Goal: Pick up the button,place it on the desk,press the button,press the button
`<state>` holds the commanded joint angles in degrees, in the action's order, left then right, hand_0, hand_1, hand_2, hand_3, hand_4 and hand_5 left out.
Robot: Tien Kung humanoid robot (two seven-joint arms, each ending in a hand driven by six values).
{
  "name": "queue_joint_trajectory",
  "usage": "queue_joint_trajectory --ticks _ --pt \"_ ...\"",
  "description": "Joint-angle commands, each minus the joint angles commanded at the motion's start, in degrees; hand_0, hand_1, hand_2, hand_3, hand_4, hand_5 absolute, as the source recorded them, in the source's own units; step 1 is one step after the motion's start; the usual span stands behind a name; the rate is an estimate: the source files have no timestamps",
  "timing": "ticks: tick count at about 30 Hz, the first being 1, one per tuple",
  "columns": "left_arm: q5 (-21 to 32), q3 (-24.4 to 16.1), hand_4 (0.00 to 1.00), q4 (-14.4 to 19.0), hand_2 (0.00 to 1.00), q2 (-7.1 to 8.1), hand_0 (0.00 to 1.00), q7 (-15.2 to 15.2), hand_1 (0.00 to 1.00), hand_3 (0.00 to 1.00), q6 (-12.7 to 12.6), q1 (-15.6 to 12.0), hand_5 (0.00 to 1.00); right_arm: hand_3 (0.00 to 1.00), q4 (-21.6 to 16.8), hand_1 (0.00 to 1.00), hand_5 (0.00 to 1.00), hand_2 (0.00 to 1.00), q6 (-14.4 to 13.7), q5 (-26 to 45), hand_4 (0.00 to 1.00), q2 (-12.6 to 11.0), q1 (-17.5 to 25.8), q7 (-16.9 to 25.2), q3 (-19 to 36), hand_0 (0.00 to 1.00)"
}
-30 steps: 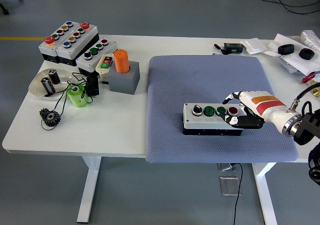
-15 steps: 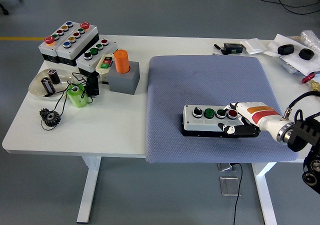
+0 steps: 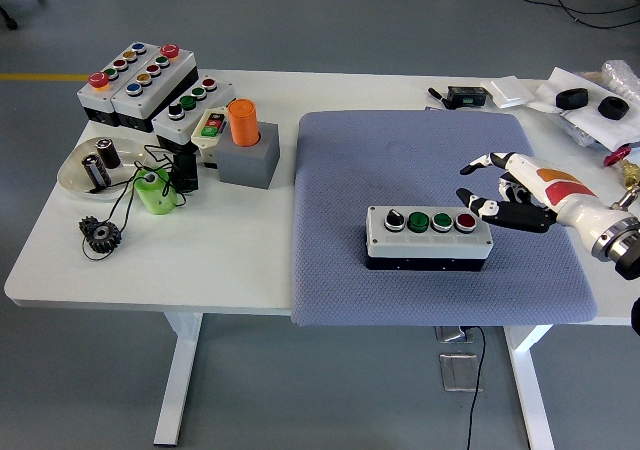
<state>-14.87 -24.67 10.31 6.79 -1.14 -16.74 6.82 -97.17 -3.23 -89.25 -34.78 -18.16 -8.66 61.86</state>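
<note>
The button box [image 3: 428, 235] sits on the blue-grey mat [image 3: 400, 150] toward the tabletop's [image 3: 240, 260] near right corner, four buttons facing up. To press well, one fingertip should probably come straight down onto a single cap without nudging the box. The right hand [image 3: 515, 192] hovers just right of it, fingers [image 3: 478, 206] released and spread, apparently touching nothing.

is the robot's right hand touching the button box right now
No, the right hand hovers open just right of the button box, with blue mat visible between them.
</note>
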Motion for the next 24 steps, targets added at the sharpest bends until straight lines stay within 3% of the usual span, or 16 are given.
queue_joint_trajectory --ticks 1,6,7,10,24 --pt "-0.4 -0.2 0.324 0.0 0.7 -0.03 0.649 -0.1 0.704 0.498 0.0 0.0 0.998 0.897 0.2 0.653 0.71 0.748 -0.4 2.6 0.674 0.3 1.2 1.8 2.0 0.752" --pt "-1.2 -0.4 0.324 0.0 0.7 -0.09 0.649 -0.2 0.704 0.498 0.0 -0.3 0.998 0.897 1.3 0.653 0.71 0.748 -2.4 14.5 0.674 2.5 5.1 8.1 8.4 0.752" --pt "-1.2 -0.4 0.324 0.0 0.7 -0.09 0.649 -0.2 0.704 0.499 0.0 -0.3 0.998 0.878 1.4 0.759 0.685 0.842 -2.5 17.1 0.664 2.6 5.3 8.5 8.9 0.807" --pt "-1.8 -0.5 0.324 0.0 0.7 -0.11 0.649 -0.4 0.704 0.499 0.1 -0.3 0.998 0.878 1.9 0.759 0.685 0.842 -3.2 24.2 0.664 4.2 7.8 10.8 12.9 0.807" --pt "-3.1 -0.3 0.324 0.0 0.701 -0.32 0.649 -0.8 0.703 0.508 0.3 0.0 0.998 0.861 2.2 0.765 0.674 0.834 -3.0 57.8 0.65 10.7 14.7 11.5 23.8 0.803"
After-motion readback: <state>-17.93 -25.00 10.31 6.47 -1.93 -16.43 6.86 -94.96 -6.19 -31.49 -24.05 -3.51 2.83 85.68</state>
